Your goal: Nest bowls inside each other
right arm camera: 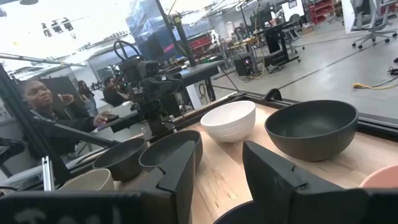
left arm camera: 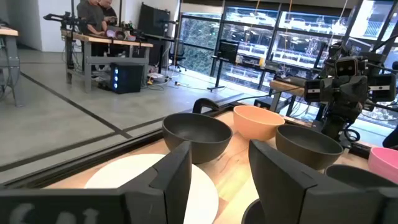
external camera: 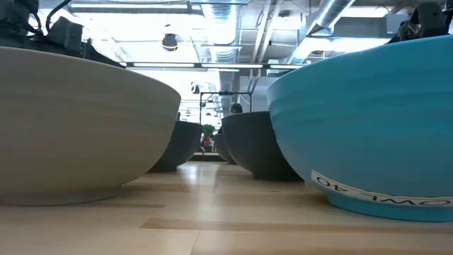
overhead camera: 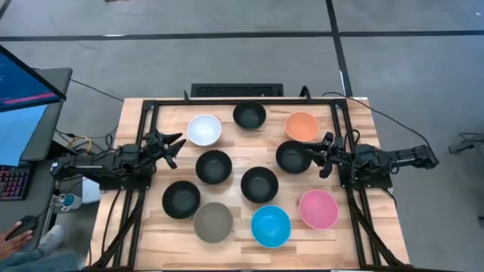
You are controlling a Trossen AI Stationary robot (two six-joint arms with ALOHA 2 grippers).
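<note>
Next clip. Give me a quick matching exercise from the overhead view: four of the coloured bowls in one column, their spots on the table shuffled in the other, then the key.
Things:
1. white bowl
2. orange bowl
3. pink bowl
4. grey-olive bowl

Places, seen from above:
A. near edge, just left of the bright blue bowl
B. far side, close to the open left gripper
C. far side, right of the far black bowl
D. near side, on the right arm's side, right of the bright blue bowl

Pairs: 1-B, 2-C, 3-D, 4-A

Matt, smooth plastic-looking bowls (overhead camera: 259, 183) sit on a pale wood-grain table (overhead camera: 355, 234).
</note>
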